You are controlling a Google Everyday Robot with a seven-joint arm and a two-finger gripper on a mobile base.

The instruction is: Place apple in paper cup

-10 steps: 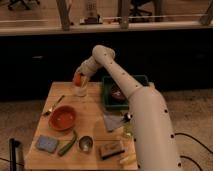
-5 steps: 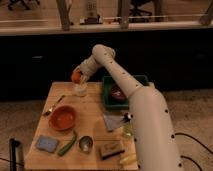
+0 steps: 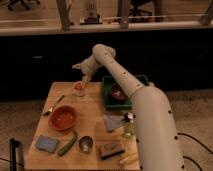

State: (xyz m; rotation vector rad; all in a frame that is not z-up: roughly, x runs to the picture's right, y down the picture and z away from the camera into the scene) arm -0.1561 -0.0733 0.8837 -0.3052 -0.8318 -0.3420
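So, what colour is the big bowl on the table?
Red-orange; the bowl shows best in the camera view. The gripper is above the paper cup.

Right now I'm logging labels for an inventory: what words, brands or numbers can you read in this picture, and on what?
No text can be read anywhere.
The paper cup, just below the gripper near the far edge of the table, shows no print.
Any label on the bottle or the brown block is too small to read.

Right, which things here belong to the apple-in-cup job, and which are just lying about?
Job: apple at the cup's mouth; paper cup; gripper just above them.
Lying about: red bowl, metal cup, blue sponge, green bin.
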